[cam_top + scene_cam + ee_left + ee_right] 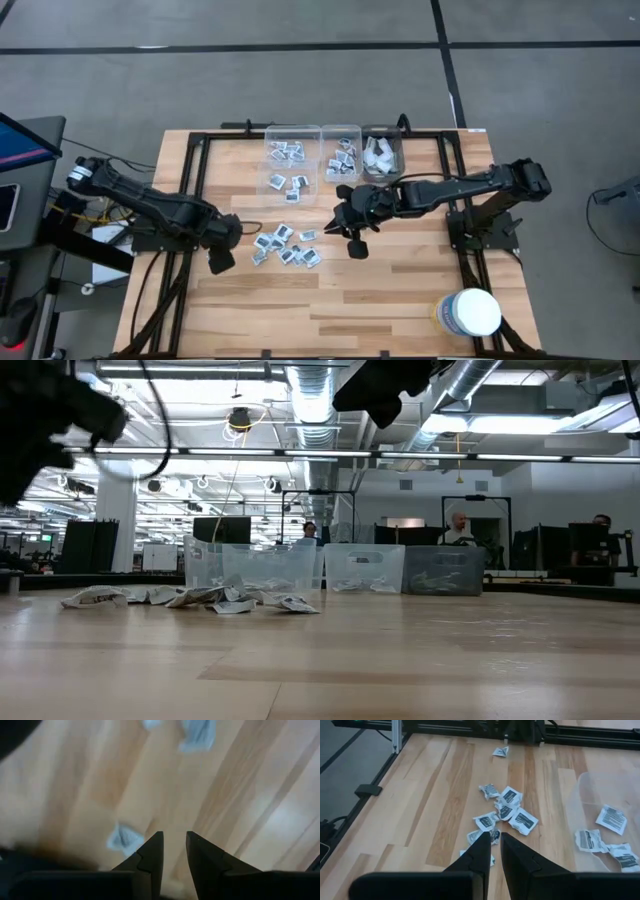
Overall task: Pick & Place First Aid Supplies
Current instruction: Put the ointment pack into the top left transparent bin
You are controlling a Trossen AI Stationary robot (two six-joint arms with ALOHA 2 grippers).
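Note:
A loose heap of small square first aid packets (285, 246) lies flat on the wooden table near its middle, also seen in the right wrist view (507, 810) and the low view (200, 598). My left gripper (220, 258) hangs over the table just left of the heap, pointing steeply down. Its fingers (174, 845) stand open with bare wood between them and one packet (124, 838) beside them. My right gripper (340, 222) hovers above the heap's right edge, slanting down toward the table's left. Its fingers (495, 842) are nearly together and nothing shows between them.
Four bins stand toward the far edge, two of them one behind the other at the left: three clear ones hold square packets, and a dark grey one at the right (383, 152) holds pale white wrappers. A white round tub (470, 312) stands at the near right corner. Bare wood lies in front of the heap.

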